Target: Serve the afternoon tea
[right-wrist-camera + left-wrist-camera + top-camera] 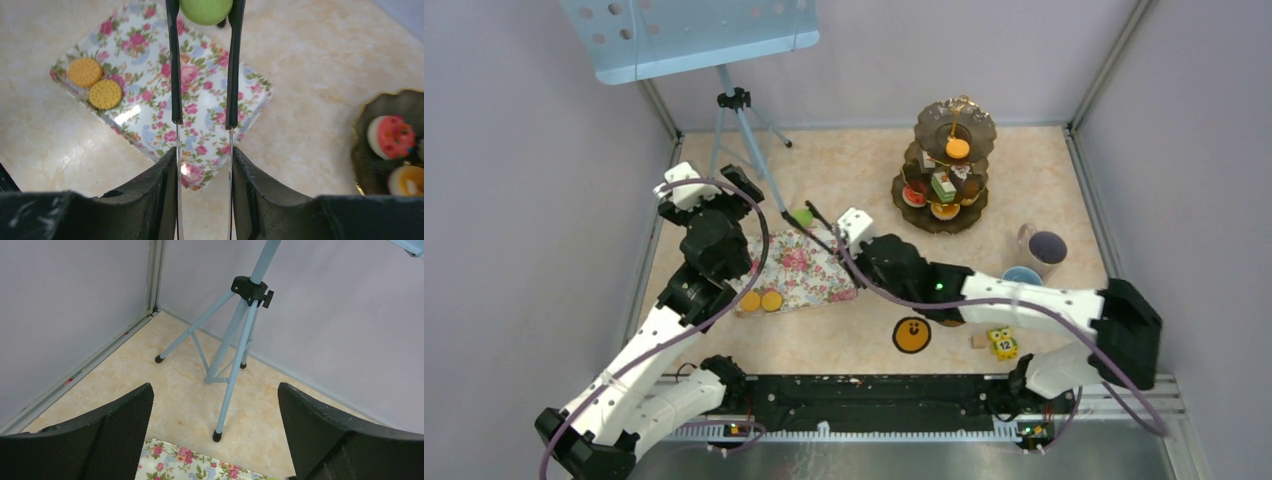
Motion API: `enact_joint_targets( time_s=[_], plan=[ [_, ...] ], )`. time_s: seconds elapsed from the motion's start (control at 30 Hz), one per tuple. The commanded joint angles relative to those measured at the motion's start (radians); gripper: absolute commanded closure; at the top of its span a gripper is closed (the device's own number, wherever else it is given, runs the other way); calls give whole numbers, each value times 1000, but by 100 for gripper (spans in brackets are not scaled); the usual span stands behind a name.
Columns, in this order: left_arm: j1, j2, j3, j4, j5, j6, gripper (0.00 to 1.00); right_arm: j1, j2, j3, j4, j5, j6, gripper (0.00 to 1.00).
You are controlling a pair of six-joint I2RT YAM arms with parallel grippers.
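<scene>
White links (639, 350), black joints (714, 245), purple cables (766, 245); green light (939, 287), right arm (1024, 290); left pincer fingers (125, 425) dimpled black.

The floral tray (150, 70) has a glossy, hard-looking glaze with a white glare patch; the two orange biscuits (85, 71) on it are matt with a dimpled, rough face, and the green round (205, 10) is matt with a ribbed edge. The tongs (174, 75) carry a matt black coating on the tips, with thin bright strips below that are probably bare metal. The left gripper (215, 390) has matt black fingers (330, 440) with a fine mesh texture on the inner pad (127, 432); the tabletop (175, 385) is smooth, marbled beige with a faint sheen; the tripod (235, 340) is smooth pale-blue painted tube with a black plastic collar (252, 290).
</scene>
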Motion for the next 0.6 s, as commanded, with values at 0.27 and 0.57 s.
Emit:
enact_joint_targets(
  time_s=[0.27,0.57],
  plan=[
    [11,29,11,14,42,-25,1,-296,-322,142,-244,160,-11,95],
    [13,31,13,12,51,-25,1,-466,-164,382,-413,153,70,95]
  ],
)
